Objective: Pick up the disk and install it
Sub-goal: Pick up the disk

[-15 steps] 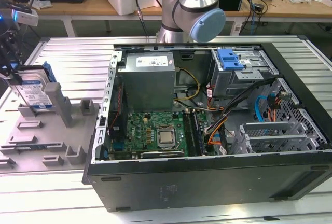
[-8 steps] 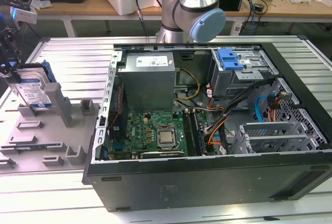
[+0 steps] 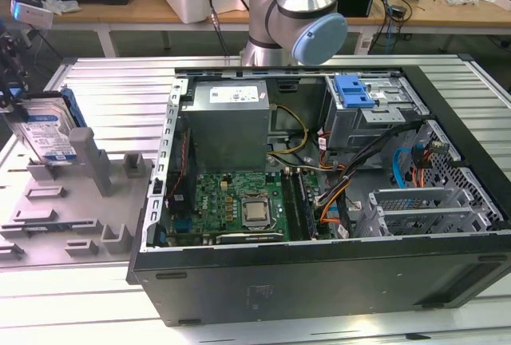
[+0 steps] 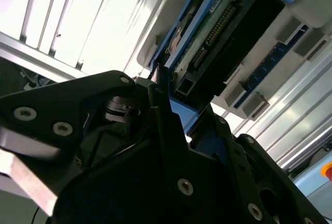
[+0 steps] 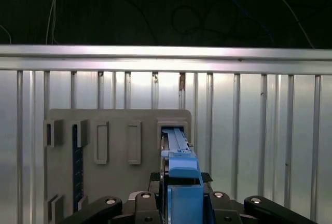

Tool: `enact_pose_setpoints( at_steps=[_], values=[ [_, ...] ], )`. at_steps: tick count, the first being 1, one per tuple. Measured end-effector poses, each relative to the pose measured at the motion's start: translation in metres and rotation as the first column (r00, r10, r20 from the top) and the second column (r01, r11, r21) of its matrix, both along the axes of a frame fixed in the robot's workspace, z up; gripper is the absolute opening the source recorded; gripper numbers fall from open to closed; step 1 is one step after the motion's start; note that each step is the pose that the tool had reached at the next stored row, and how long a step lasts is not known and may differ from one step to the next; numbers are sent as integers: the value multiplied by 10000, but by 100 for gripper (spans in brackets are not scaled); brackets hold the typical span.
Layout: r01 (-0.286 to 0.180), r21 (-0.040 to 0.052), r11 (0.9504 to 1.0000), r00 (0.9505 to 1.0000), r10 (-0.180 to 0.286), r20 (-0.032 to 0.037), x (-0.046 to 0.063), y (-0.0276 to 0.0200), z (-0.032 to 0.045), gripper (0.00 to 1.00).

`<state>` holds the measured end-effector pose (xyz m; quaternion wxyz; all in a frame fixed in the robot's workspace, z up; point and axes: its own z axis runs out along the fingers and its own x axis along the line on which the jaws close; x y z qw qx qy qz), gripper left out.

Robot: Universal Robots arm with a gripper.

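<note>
The disk point(image 3: 48, 128), a silver drive with a white-and-blue label and blue rails, stands on edge and tilted at the exterior view's left, its lower end at a slot of the grey fixture plate point(image 3: 76, 217). My gripper point(image 3: 9, 96) is at its upper end. In the first wrist view the disk's blue handle point(image 5: 183, 181) sits between the black fingers point(image 5: 155, 178), which are opening, so the gripper point(image 5: 181, 178) is letting go of it. The second wrist view has the disk's connector side point(image 4: 215, 42) just beyond the fingers point(image 4: 161, 86).
An open computer case point(image 3: 319, 273) lies in the middle, with motherboard point(image 3: 239, 205), power supply point(image 3: 227, 117) and a grey drive cage topped by a blue bracket point(image 3: 355, 91). The arm's base point(image 3: 291, 17) stands behind it. A grey post point(image 3: 89, 157) rises from the fixture beside the disk.
</note>
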<state>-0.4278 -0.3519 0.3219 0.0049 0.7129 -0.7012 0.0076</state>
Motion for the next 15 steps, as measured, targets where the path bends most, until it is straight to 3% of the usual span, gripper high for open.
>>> enact_pose_setpoints(
  at_steps=[15],
  values=[
    [1,0,10000,10000,-1,0,0,-5,258,37]
  ],
)
